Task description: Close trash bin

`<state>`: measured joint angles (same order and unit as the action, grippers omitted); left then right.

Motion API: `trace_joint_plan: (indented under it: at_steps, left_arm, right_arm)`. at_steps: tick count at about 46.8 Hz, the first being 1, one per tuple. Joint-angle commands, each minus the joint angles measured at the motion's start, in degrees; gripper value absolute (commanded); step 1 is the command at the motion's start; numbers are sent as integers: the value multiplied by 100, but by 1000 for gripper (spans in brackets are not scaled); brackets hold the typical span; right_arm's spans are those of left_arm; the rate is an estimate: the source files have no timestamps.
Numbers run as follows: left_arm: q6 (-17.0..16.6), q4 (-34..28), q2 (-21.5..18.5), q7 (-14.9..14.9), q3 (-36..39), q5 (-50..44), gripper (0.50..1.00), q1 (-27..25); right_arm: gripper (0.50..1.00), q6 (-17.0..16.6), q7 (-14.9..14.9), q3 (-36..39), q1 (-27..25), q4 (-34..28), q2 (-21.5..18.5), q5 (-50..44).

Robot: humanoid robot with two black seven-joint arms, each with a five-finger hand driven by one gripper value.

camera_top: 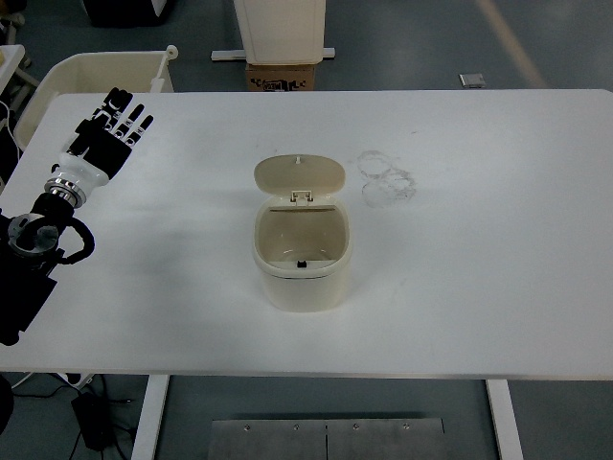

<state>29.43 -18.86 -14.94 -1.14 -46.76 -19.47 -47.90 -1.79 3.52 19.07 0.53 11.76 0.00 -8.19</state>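
Since the trash bin (pixel 302 259) sits mid-table with its lid (pixel 299 178) flipped up and back on the rear hinge, closing has not begun; I judge this the approach step. The bin is small, cream, rounded, empty inside as far as I can see, with a dark latch spot at the front rim. The lid stands tilted away from me, inner face showing. My left hand (pixel 113 129) is far off at the table's (pixel 498 240) left rear, well apart from the bin, fingers spread and straight, holding nothing. My right hand is out of view. Next I'd need to reach right across to behind the lid and push it forward and down until it latches. Faint scuff marks (pixel 386 178) lie just right of the lid.
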Motion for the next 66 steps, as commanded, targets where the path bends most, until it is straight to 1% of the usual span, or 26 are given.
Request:
trace_joint_plan:
  at_steps: [1, 5, 11, 19, 24, 33, 37, 42, 46, 53, 61, 66]
  left_arm:
    - [10, -4, 0, 0, 0, 5, 1000, 9]
    - [27, -4, 0, -9, 9, 22, 1000, 9]
    - [-43, -13, 0, 0, 0, 22, 1000, -9]
    - [-52, -30, -61, 44, 9, 22, 1000, -141]
    - [-157, -363, -342, 70, 35, 22, 1000, -132]
    - [-552, -1356, -975, 70, 70, 58, 1000, -106]
    - [-702, -1673, -1195, 79, 105, 75, 1000, -141]
    - [-816, -1893, -1459, 97, 325, 154, 1000, -404]
    - [-843, -2086, -1608, 97, 632, 172, 1000, -641]
    - [-843, -2517, -1986, 105, 1142, 181, 1000, -1046]
    - [-843, -3097, -2399, 141, 1906, 242, 1000, -1520]
    - [-834, -3308, -2593, 141, 2460, 286, 1000, -1898]
  right_arm:
    - [993, 4, 0, 0, 0, 2, 0, 2]
    - [993, 4, 0, 0, 0, 2, 0, 2]
    - [993, 4, 0, 0, 0, 2, 0, 2]
    - [993, 4, 0, 0, 0, 2, 0, -7]
    - [993, 4, 0, 0, 0, 2, 0, -7]
    - [993, 4, 0, 0, 0, 2, 0, 2]
    - [993, 4, 0, 0, 0, 2, 0, 2]
    - [993, -5, 0, 0, 0, 2, 0, 2]
    - [993, -5, 0, 0, 0, 2, 0, 2]
    - [993, 4, 0, 0, 0, 2, 0, 2]
    - [993, -5, 0, 0, 0, 2, 0, -7]
    - [993, 4, 0, 0, 0, 2, 0, 2]
